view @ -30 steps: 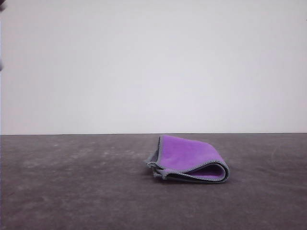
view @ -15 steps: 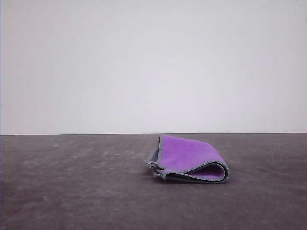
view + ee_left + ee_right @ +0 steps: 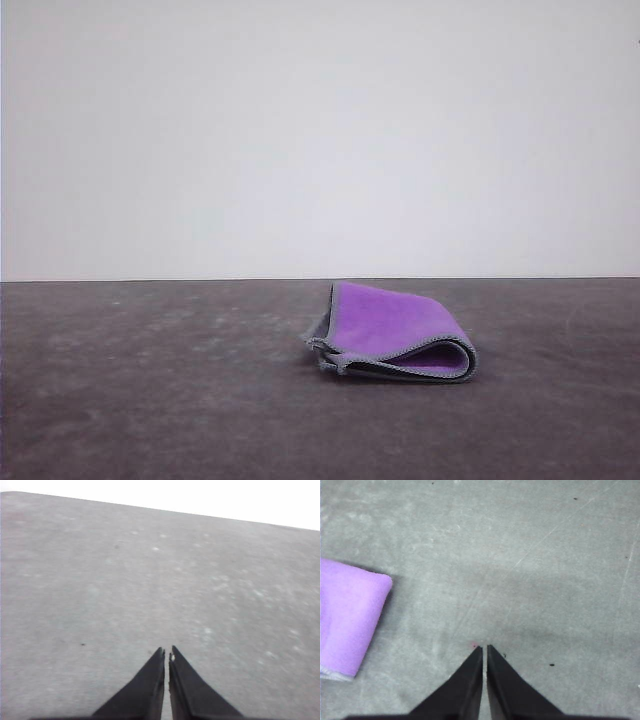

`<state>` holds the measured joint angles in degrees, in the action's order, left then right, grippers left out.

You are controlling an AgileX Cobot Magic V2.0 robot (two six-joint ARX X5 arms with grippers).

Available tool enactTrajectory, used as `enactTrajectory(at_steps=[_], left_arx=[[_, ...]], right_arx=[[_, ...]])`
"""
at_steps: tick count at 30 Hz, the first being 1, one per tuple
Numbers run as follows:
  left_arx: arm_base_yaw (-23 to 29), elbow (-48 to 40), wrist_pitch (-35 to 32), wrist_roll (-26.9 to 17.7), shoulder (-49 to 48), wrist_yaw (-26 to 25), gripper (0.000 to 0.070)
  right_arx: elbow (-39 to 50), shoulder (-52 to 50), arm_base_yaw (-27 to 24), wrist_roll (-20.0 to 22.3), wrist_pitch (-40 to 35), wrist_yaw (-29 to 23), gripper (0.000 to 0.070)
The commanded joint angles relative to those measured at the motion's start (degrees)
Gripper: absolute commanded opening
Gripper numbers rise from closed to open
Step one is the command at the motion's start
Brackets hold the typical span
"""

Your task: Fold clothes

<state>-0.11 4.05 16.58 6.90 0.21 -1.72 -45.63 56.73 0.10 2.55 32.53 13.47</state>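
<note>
My left gripper (image 3: 166, 655) is hanging over bare, speckled grey tabletop (image 3: 100, 580), its black pointed fingers pressed together with only a hairline slit between them, gripping nothing. My right gripper (image 3: 484, 650) is likewise closed and empty above the scuffed, faintly scratched surface, well apart from the cloth (image 3: 347, 620). In the front view the cloth (image 3: 395, 335) is lying folded on the table just right of centre, a soft velvety purple bundle with rounded folds, its light-grey stitched edge curling along the near side and dark grey peeking at the left end. Behind it a plain white wall (image 3: 320, 130) is rising.
</note>
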Motion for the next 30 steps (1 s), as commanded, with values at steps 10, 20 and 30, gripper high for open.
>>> enactTrajectory(at_steps=[10, 20, 30], left_arx=[[0.10, -1.14, 0.28, 0.09, 0.07, 0.09, 0.0004], [0.10, -1.14, 0.28, 0.09, 0.07, 0.09, 0.0004], [0.10, -1.14, 0.28, 0.09, 0.07, 0.09, 0.0004]], right_arx=[[-0.94, 0.46, 0.02, -0.81, -0.44, 0.02, 0.0012], [-0.94, 0.46, 0.02, -0.72, -0.45, 0.01, 0.0012], [4.16, -9.21, -0.33, 4.13, -8.22, -0.68, 0.0012]])
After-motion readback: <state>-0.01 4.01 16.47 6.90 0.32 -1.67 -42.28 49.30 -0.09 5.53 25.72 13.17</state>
